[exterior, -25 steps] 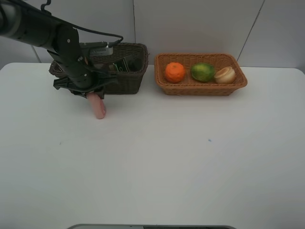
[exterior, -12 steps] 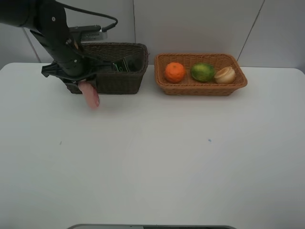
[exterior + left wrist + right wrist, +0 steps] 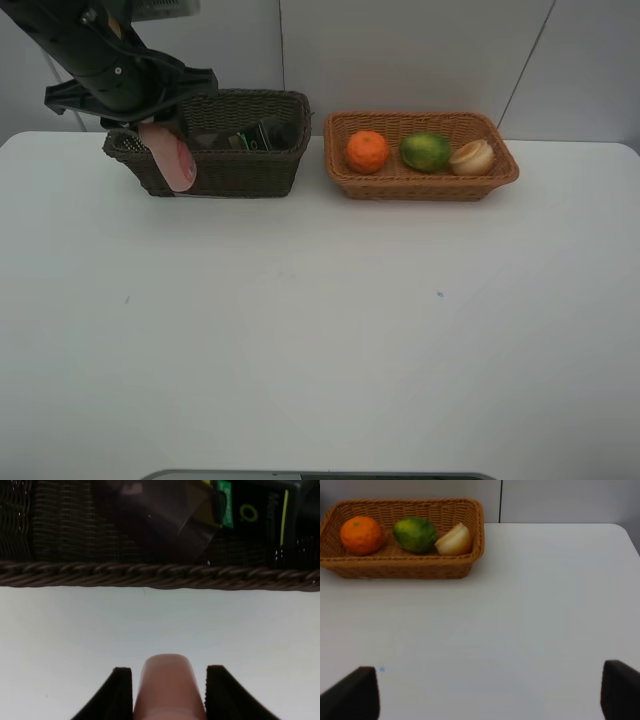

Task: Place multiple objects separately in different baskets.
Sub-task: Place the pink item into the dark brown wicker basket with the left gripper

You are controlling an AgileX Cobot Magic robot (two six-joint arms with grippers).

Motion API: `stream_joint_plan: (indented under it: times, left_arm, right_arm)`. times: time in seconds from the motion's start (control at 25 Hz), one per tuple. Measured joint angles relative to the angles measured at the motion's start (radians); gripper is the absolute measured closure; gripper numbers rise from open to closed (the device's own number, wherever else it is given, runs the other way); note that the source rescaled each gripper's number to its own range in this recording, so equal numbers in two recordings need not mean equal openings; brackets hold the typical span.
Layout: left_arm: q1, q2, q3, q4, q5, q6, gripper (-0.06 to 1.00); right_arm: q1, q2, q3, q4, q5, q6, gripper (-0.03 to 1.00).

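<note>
My left gripper (image 3: 152,128) is shut on the slim pink bottle (image 3: 176,160) and holds it in the air, tilted, in front of the left part of the dark brown basket (image 3: 250,170). In the left wrist view the bottle (image 3: 169,685) sits between the fingers, over the table just short of the basket rim (image 3: 160,575). Inside lie the dark green pump bottle (image 3: 270,515) and the translucent pink cup (image 3: 150,515). The orange-tan basket (image 3: 420,188) holds the orange (image 3: 367,151), the green fruit (image 3: 425,151) and the red-yellow fruit (image 3: 472,157), which looks pale. My right gripper (image 3: 490,685) is open and empty.
The white table (image 3: 320,330) ends at a grey-white wall behind the baskets. The two baskets stand side by side at the back with a narrow gap between them. The right arm is out of the exterior view.
My left gripper has lifted the pink bottle off the table and carried it up and back-left, to the front of the dark basket's left part.
</note>
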State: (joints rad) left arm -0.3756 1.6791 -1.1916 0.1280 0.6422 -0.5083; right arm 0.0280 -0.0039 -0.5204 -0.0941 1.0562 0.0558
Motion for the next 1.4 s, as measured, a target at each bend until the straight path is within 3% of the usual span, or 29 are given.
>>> stream_joint_plan:
  times: [0.4,0.84,1.4]
  left_arm:
    - [0.091,-0.017,-0.027,0.032,-0.006,0.023,0.58]
    - [0.183,0.091,-0.145,0.085,-0.145,0.072,0.58]
    - [0.212,0.318,-0.253,0.133,-0.311,0.076,0.58]
  right_arm:
    - [0.000,0.000,0.000,0.000,0.000,0.000,0.10]
    - [0.000,0.000,0.000,0.000,0.000,0.000,0.10]
    - [0.000,0.000,0.000,0.000,0.000,0.000,0.10]
